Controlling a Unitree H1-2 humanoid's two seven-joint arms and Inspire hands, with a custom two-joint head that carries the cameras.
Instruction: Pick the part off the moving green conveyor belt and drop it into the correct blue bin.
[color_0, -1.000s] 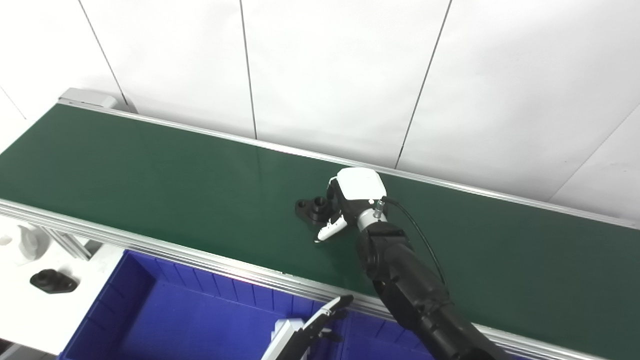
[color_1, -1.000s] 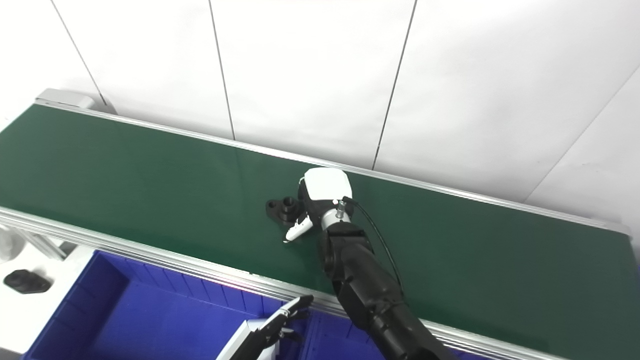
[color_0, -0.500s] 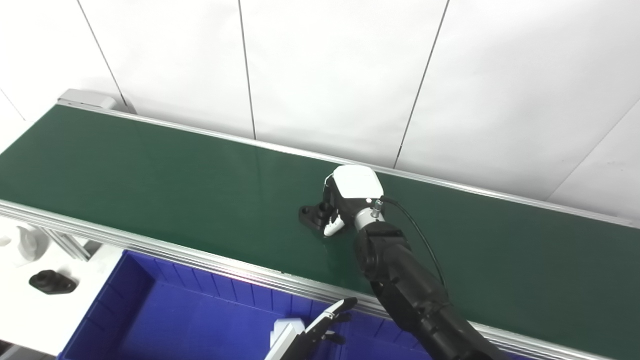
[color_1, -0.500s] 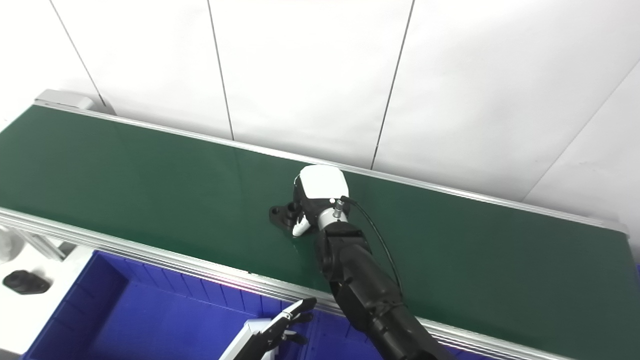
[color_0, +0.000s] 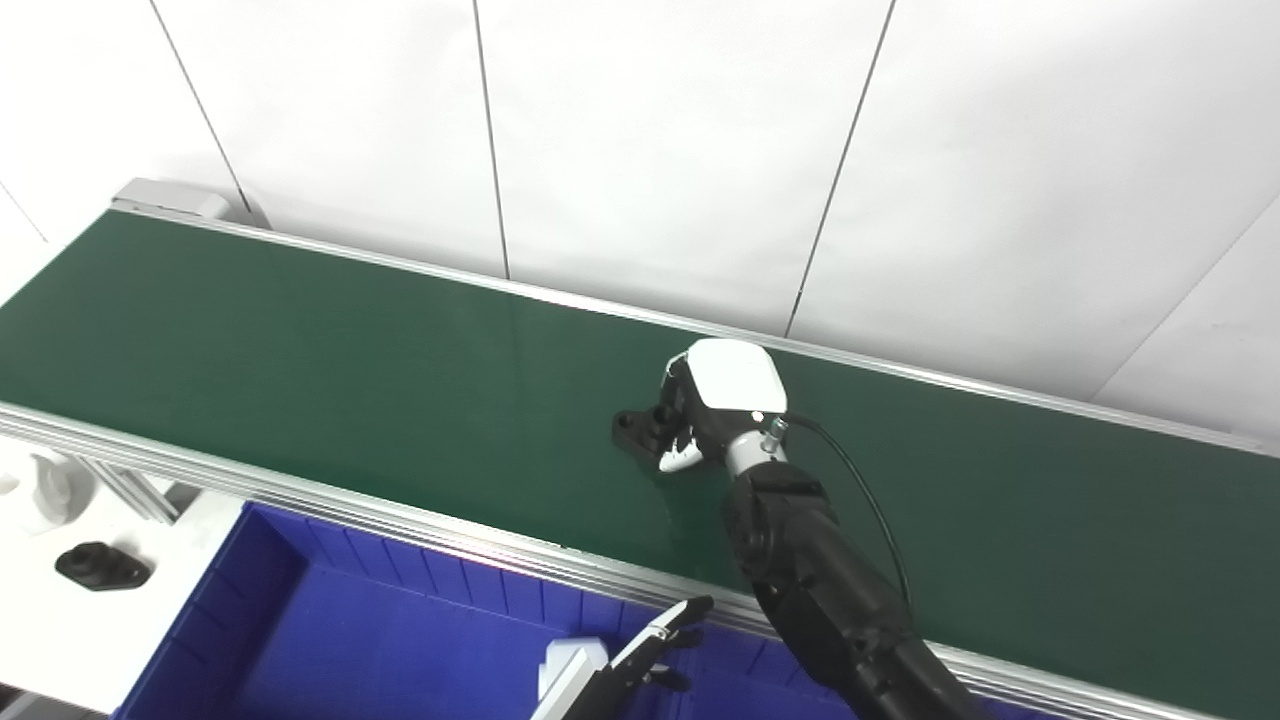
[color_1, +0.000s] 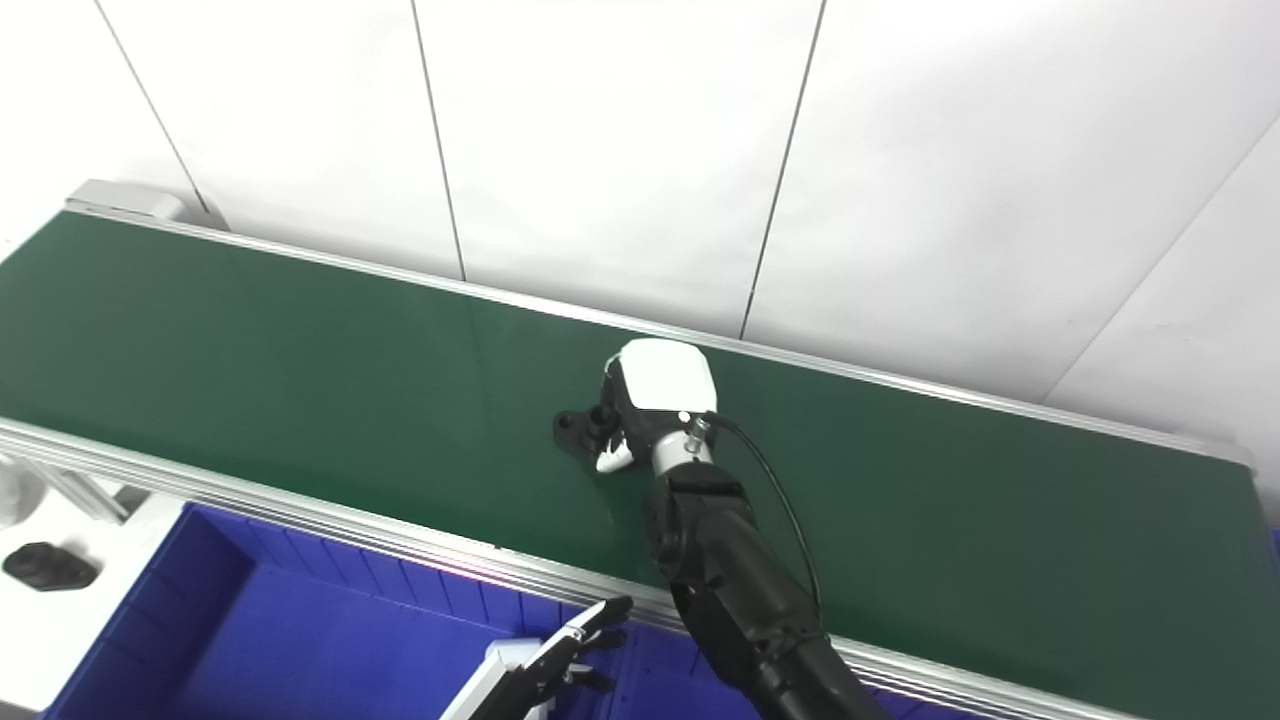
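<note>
On the left eye view first: green conveyor belt (color_0: 300, 340) running from upper left to lower right, edged by aluminium rails, with white wall panels (color_0: 660, 150) behind. Near the belt's middle, right hand (color_0: 722, 400) reaching in on a black arm, fingers and white-tipped thumb clenched around the black part (color_0: 640, 430), whose flange end pokes out to the left of the fingers. Part low over the belt; touching it or just lifted, impossible to tell. Below the near rail, blue bin (color_0: 330, 630) with ribbed walls. Left hand (color_0: 640, 660) low at the bottom edge over that bin, dark fingers spread apart, grasping nothing. Far left on the white bench (color_0: 60, 620), a second black part (color_0: 100, 566) lying flat beside the bin. Over to the right eye view: same layout seen a little further right. Right hand (color_1: 655, 405) wrapped on the part (color_1: 580, 430) at mid-belt, a black cable looping off its wrist. Left hand (color_1: 565, 655) released above the blue bin (color_1: 280, 640), and the spare part (color_1: 48, 566) well apart at the left.
</note>
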